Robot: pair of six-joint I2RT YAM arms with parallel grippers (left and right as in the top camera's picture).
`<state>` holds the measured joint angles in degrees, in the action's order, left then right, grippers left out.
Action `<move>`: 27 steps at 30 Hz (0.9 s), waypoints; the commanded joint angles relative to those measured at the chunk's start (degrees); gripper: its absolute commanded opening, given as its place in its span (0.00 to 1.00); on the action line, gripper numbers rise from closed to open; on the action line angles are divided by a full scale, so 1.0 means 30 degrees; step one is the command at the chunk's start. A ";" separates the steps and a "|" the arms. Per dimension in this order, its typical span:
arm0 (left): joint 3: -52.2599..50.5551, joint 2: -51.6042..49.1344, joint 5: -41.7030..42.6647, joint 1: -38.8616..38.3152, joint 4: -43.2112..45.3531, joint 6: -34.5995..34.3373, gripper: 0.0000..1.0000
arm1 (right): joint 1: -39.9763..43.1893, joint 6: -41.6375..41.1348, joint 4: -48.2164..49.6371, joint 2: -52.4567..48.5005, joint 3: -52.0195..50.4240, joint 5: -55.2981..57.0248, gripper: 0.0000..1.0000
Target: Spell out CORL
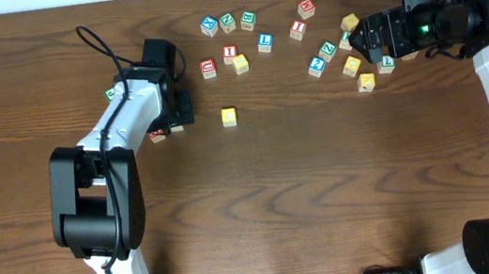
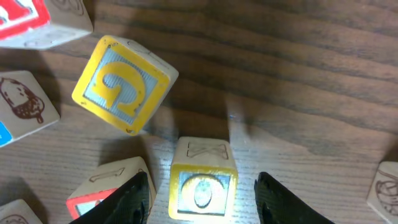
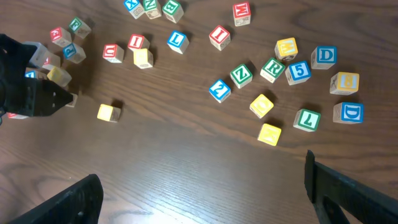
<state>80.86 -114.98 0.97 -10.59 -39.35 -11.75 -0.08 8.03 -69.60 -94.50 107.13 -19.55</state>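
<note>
The left hand sits low over the bench at the left-hand cluster, jaws part open and straddling the O cube. A sliver of bench shows on either side of the cube, so nothing is gripped. The jaws stand square to the cube's side faces. I judge this deliberate, since closing from here would pinch it evenly with the yellow O face kept up. The red-framed cube lies just beside one finger and the tilted yellow cube sits near, ahead of the hand. That crowding likely accounts for the modest opening, as wider jaws would knock the neighbours. The lone yellow cube stands by itself on open bench, well apart from both clusters. Its letter is not legible, but its isolation suggests it marks the start of the word row, with free bench beside it for three more. The green R cube sits in the right-hand cluster and the blue L cube lies in the upper scatter near the red letters; neither is in any row. The right hand hangs above the right-hand cluster, jaws spread wide and empty, apparently stationed within reach of the R. By my assessment the task is at an early stage, with the O framed but not lifted.
</note>
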 commanded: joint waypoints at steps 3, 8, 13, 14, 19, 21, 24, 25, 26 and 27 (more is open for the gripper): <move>-0.0262 -0.0423 -0.0044 -0.0321 0.0517 0.0262 0.53 | -0.0146 0.0211 -0.0022 -0.0117 -0.0044 -0.0029 0.99; -0.0262 -0.0707 -0.0051 -0.0627 0.0794 0.0255 0.49 | -0.0146 0.0211 -0.0029 -0.0117 -0.0044 -0.0029 0.99; -0.0262 -0.1275 -0.0066 -0.0641 0.0794 0.0270 0.47 | -0.0146 0.0219 -0.0146 -0.0117 -0.0044 -0.0022 0.99; -0.0262 -0.1384 -0.0131 -0.0641 0.0794 0.0270 0.47 | -0.0146 0.0211 -0.0153 -0.0117 -0.0044 -0.0022 0.99; -0.0255 -0.1501 -0.0131 -0.0641 0.0794 0.0262 0.42 | -0.0146 0.0211 -0.0160 -0.0117 -0.0044 -0.0022 0.99; -0.0255 -0.1501 -0.0131 -0.0641 0.0794 0.0262 0.39 | -0.0146 0.0219 -0.0160 -0.0117 -0.0044 -0.0022 0.99; -0.0255 -0.1494 -0.0131 -0.0641 0.0787 0.0262 0.36 | -0.0146 0.0219 -0.0160 -0.0117 -0.0044 -0.0029 0.99; -0.0255 -0.1457 -0.0124 -0.0641 0.0780 0.0262 0.34 | -0.0146 0.0211 -0.0160 -0.0117 -0.0044 -0.0022 0.99; -0.0255 -0.1443 -0.0131 -0.0641 0.0780 0.0262 0.31 | -0.0146 0.0219 -0.0160 -0.0117 -0.0044 -0.0022 0.99; -0.0255 -0.1399 -0.0131 -0.0641 0.0772 0.0262 0.30 | -0.0146 0.0211 -0.0160 -0.0117 -0.0044 -0.0029 0.99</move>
<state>80.86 -118.78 1.13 -12.53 -36.86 -11.62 -0.08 8.03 -69.91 -94.50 107.13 -19.55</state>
